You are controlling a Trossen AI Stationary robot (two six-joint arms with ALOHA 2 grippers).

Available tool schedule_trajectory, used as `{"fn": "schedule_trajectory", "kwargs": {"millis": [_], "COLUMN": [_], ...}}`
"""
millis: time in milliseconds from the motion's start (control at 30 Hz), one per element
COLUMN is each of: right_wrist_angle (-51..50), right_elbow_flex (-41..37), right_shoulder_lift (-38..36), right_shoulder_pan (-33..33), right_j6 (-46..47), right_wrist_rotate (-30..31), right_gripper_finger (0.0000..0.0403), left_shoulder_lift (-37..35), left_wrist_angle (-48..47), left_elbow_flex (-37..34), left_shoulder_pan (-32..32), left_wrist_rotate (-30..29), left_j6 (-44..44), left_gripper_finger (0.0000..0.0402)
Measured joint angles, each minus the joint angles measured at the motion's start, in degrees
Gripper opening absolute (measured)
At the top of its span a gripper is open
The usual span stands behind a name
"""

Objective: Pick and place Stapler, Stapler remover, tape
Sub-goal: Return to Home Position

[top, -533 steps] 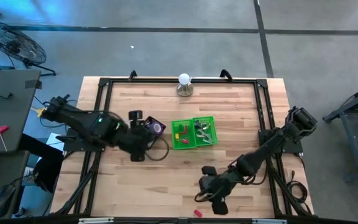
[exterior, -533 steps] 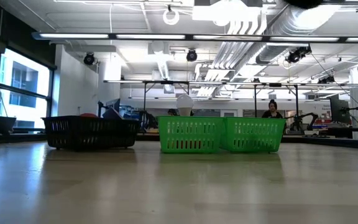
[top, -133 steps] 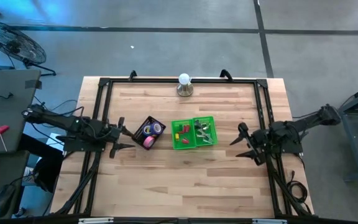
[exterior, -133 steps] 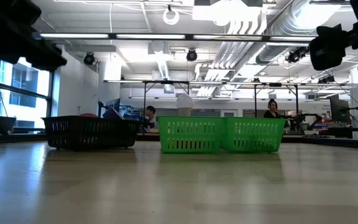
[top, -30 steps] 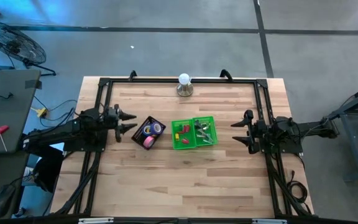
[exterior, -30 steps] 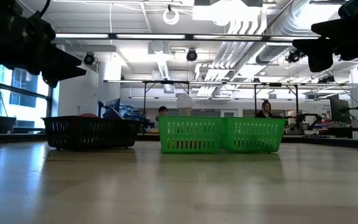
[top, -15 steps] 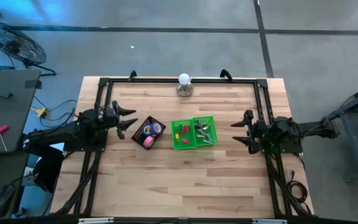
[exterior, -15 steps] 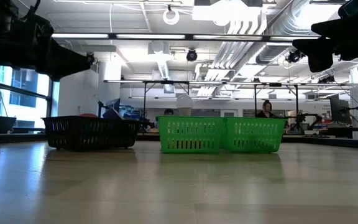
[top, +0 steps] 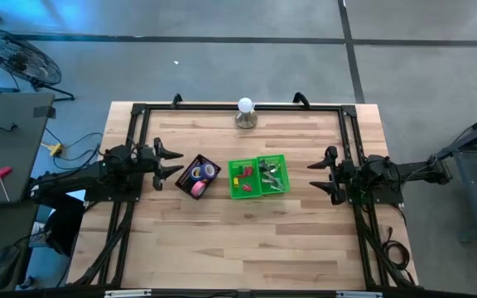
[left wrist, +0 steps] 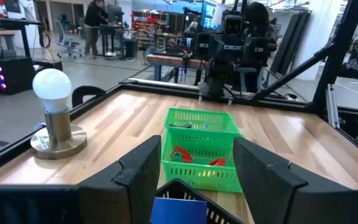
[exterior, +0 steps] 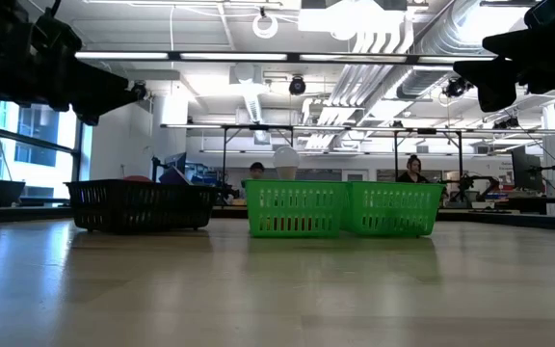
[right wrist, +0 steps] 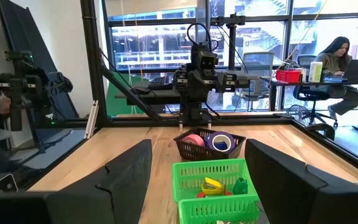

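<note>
High view shows the sorted things near the middle of the counter (top: pixel 222 240). The tape (top: pixel 209 170), purple and pink rolls visible, lies in the black bin (exterior: pixel 138 205). The red stapler (top: pixel 240 174) lies in the left one of the green bins (exterior: pixel 345 209). The black bin stands just at 9 o'clock of the green bins, and a lamp (top: pixel 246 112) stands at 12 o'clock.

The left claw (top: pixel 169 161) hangs at 9 o'clock, just beside the black bin, wide apart and holding nothing. The right claw (top: pixel 317 175) is at 3 o'clock, apart from the green bins, also wide and empty.

The step in hand seems to be the return to rest. To do it well, each arm should probably draw back toward its own side and keep its height above the bin rims. The left arm needs more care: its fingertip is so near the black bin that a low sweep could push it.
</note>
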Motion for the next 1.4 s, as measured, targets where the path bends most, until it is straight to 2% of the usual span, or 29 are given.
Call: {"fn": "schedule_trajectory", "kwargs": {"millis": [933,1167,1400], "right_wrist_angle": [0.0,0.0,0.0], "right_elbow_flex": [0.0,0.0,0.0], "right_shoulder_lift": [0.0,0.0,0.0], "right_shoulder_pan": [0.0,0.0,0.0], "right_j6": [0.0,0.0,0.0], "right_wrist_rotate": [0.0,0.0,0.0], "right_gripper_finger": [0.025,0.025,0.025], "left_shoulder_lift": [0.0,2.5,3.4], "left_wrist_angle": [-0.8,-1.0,-1.1], "left_elbow_flex": [0.1,0.1,0.1], "left_shoulder_pan": [-0.2,-6.1,-14.7], "left_wrist_rotate": [-0.3,-3.1,-4.0], "left_j6": [0.0,0.0,0.0], "left_gripper_finger": [0.0195,0.0195,0.0195]}}
